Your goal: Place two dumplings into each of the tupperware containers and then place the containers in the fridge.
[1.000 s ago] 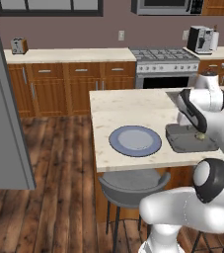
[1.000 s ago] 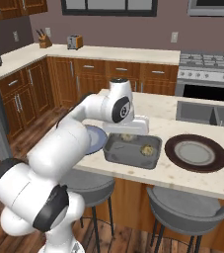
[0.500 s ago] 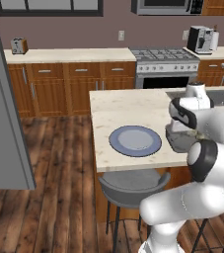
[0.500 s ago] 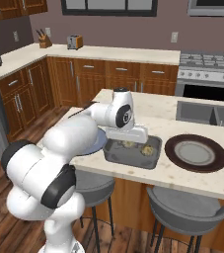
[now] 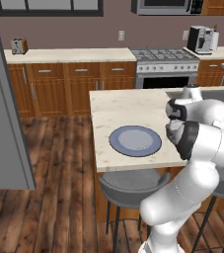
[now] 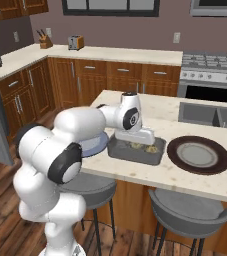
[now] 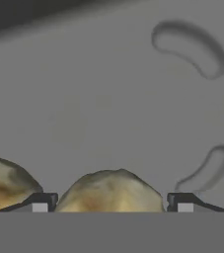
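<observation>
The white arm's two-finger gripper (image 7: 111, 202) hangs low inside the shallow smoky-grey plastic tub with rounded corners (image 6: 116, 151). Its dark fingertips (image 7: 40, 201) stand wide apart, one on each side of a small tan-olive dumpling with a pleated, lumpy top (image 7: 111, 190). The jaws straddle it without pinching; whether they touch its sides I cannot tell. In the hand view a second dumpling of the same kind (image 7: 5, 183) lies at about 8 o'clock from the first, just beside it and outside the near fingertip.

Judging from this, the pair sit in the tub because this container has its share, and the wide claw suggests a pick-up rather than a release.

The tub floor reads as smooth, matte grey plastic with two curved moulded dimples, at 2 and 4 o'clock in the hand view. The dumplings look soft, rounded and glossy, olive on the crown and paler tan in the folds.

In the right base view the tub sits on the speckled cream stone island counter (image 6: 195, 182). At 3 o'clock from it lies a round dark brown plate (image 6: 198, 154), and at 9 o'clock a round blue-grey plate (image 5: 134, 140), largely hidden there by the arm. The tall grey fridge door (image 5: 2, 123) stands at the far 9 o'clock edge of the left base view, well apart from the island.
</observation>
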Motion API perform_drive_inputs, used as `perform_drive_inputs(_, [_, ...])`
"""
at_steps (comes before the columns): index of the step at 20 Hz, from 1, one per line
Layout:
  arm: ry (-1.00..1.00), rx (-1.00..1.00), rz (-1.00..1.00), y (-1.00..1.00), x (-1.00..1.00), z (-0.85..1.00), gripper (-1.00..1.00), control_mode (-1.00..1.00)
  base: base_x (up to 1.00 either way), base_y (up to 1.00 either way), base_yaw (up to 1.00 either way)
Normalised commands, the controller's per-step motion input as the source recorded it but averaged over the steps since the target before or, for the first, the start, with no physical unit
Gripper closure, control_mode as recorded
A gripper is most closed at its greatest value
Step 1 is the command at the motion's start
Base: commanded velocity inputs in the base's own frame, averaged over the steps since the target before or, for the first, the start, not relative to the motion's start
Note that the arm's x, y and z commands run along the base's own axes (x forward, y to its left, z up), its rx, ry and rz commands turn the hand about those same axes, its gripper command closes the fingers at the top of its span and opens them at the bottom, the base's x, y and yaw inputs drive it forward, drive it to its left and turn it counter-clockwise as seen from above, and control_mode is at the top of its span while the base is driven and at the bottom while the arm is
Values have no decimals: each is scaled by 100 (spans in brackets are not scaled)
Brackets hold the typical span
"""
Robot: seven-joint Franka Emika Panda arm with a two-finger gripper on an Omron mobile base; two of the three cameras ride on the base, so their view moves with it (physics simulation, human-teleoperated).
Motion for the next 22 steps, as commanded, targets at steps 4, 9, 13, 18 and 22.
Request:
perform_drive_inputs(4, [0, 0, -9, -12, 1, -4, -100, -100, 0, 0, 0])
perform_drive_inputs(9, [0, 0, -7, 3, 0, -6, -100, -100, 0, 0, 0])
perform_drive_inputs(13, [0, 0, -1, 24, -33, 1, -100, -100, 0, 0, 0])
perform_drive_inputs(18, [-2, -1, 0, 28, -15, 25, -100, -100, 0, 0, 0])
perform_drive_inputs(22, [-9, 0, 6, 8, -4, 70, -100, -100, 0, 0, 0])
